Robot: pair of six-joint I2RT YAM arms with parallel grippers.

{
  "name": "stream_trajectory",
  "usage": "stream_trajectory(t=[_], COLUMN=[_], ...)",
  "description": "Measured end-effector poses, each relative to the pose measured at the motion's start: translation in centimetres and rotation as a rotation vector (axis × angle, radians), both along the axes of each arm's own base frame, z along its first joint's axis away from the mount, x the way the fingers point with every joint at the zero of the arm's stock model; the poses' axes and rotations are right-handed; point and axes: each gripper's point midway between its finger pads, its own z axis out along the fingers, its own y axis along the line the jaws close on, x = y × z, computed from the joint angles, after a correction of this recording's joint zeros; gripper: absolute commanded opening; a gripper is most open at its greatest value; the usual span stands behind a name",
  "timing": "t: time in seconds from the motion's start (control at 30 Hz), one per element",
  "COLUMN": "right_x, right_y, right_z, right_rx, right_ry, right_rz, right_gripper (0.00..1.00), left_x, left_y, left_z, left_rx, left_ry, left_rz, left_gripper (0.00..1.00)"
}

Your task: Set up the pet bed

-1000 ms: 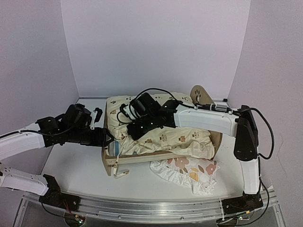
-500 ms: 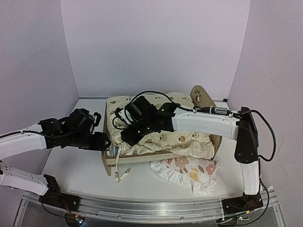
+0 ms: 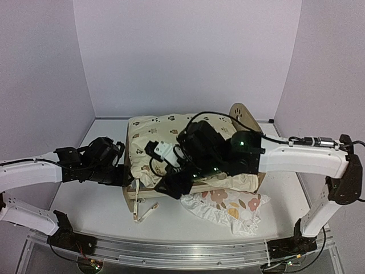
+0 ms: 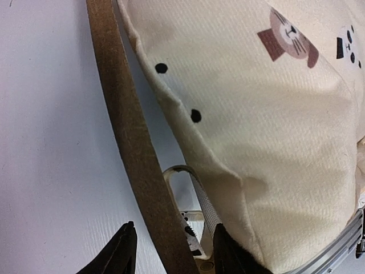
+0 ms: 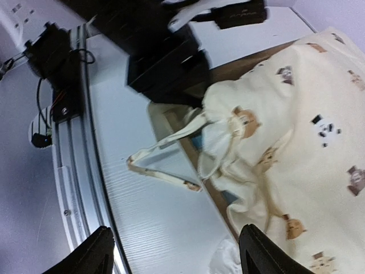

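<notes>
Left gripper (image 4: 174,258) sits at the left end of the pet bed (image 3: 242,117). Its fingers are part open astride the top edge of the footboard (image 4: 134,142), with a gap on each side, so I read it as bracing, not clamped. The bed stands mid-table, footboard left and headboard right. The cream cushion (image 3: 165,128) is heaped on it and bulges over the near rail toward the right. A tie string (image 5: 131,162) trails off the near-left corner onto the table (image 3: 85,200). Right gripper (image 5: 174,245) hovers over that near-left corner, fingers spread wide with nothing between them. My call is that the step is seating the cushion in the frame. Next I want the left side holding the footboard steady while the right pushes the bulge down inside the rails. The floral pillow (image 3: 228,208) lies on the table against the bed's near-right side and probably goes on last. There is bare table to the left of the bed. The near strip before the metal rail (image 3: 188,251) is tight, with the string and pillow in it. The right arm crosses over the bed, so the space above it is crowded.
</notes>
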Motion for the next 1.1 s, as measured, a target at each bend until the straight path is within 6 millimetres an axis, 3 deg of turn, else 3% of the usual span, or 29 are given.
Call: stream_trajectory(t=[0.07, 0.2, 0.27, 0.37, 0.53, 0.7, 1.1], right_x=[-2.1, -4.1, -4.2, -4.3, -3.1, -0.8, 2.2], right_y=[-0.7, -1.5, -1.1, 1.0, 4.9, 6.4, 8.3], right_z=[-2.9, -10.9, -14.1, -16.7, -18.8, -20.1, -17.2], right_rx=[-0.005, -0.053, -0.062, -0.016, 0.145, 0.242, 0.467], right_ry=[0.005, -0.013, -0.047, -0.113, -0.234, -0.325, -0.428], right_rz=[0.040, 0.071, 0.063, 0.048, -0.037, -0.148, -0.338], right_gripper=[0.72, 0.66, 0.63, 0.53, 0.49, 0.45, 0.43], left_x=[0.0, 0.1, 0.2, 0.1, 0.0, -0.2, -0.3], left_y=[0.0, -0.1, -0.1, 0.1, 0.4, 0.9, 1.3], left_z=[-0.1, -0.2, -0.2, 0.0, 0.8, 1.6, 1.8], left_rx=[-0.001, -0.002, -0.005, -0.011, -0.026, -0.037, -0.039], left_ry=[-0.001, -0.007, -0.011, -0.018, -0.041, -0.059, -0.075], left_rz=[0.000, 0.003, 0.004, 0.006, 0.014, 0.019, 0.023], left_gripper=[0.47, 0.47, 0.47, 0.47, 0.48, 0.48, 0.47])
